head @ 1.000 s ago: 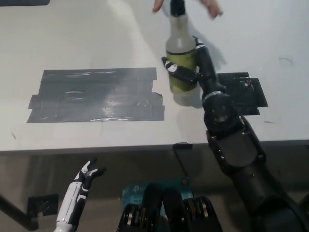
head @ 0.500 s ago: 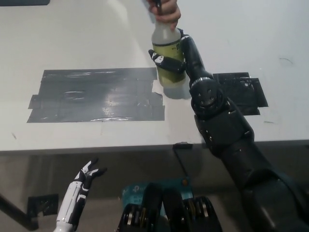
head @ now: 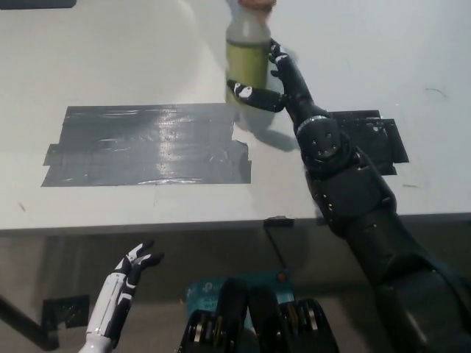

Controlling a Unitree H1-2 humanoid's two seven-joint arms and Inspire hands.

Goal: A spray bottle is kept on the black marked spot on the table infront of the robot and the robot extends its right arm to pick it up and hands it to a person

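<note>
Two tape patches (head: 147,144) flank my right hand (head: 268,84) — it releases the spray bottle (head: 246,55) under a person's hand (head: 254,4). My left hand (head: 131,266) hangs loose-fingered below the white table (head: 110,59).

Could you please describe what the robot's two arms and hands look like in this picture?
The right arm is black and bulky, built of glossy rounded segments with a ball-like wrist joint; its right hand is black with slim fingers and a white patch on one finger. The left hand is white with black joints and fingertips, on a slim white forearm.
</note>
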